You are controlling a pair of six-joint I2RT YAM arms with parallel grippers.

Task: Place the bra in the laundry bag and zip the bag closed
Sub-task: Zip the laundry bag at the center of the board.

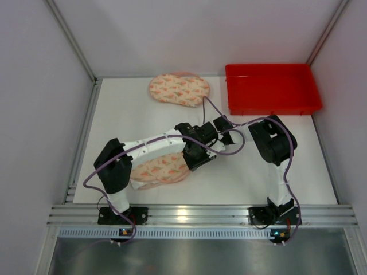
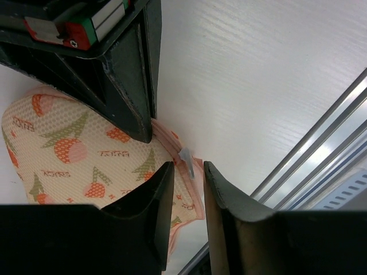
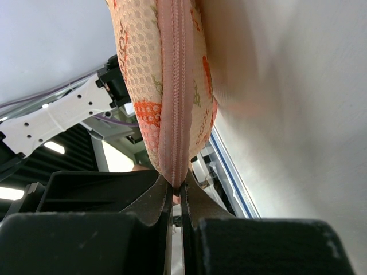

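Far L: side wall and frame post hem in the table (image 1: pixel 269 177), so there's little slack on that side. The laundry bag (image 1: pixel 157 171) lies near-L on the top, partly under the L forearm and close to the front rail (image 1: pixel 200 215). No bra is visible anywhere, so prob. it's already inside, but can't confirm. Step in hand, as I read it, is the zip-up. The L gripper (image 2: pixel 188 167) has its jaws apart w/ a narrow gap. The zipper pull (image 2: pixel 186 158) sits in line w/ that gap just past the tips and isn't pinched. The R gripper (image 3: pixel 176 192) is clamped tight on the bag's zipper seam, anchoring the fabric. The stretch of zip seen from the R wrist looks closed; can't tell how much is left. Next move needs the L jaws to nip the small tab squarely, then draw it along the seam while the R grip keeps tension. A miss would grab mesh instead. Room: both wrists crowd together mid-table w/ cables looping btwn them, so short strokes look safest. Bare top lies to the R of the bag. A second patterned pouch (image 1: pixel 179 90) sits at the back, well apart. The red bin (image 1: pixel 269 86) is back-R, clear of the work.
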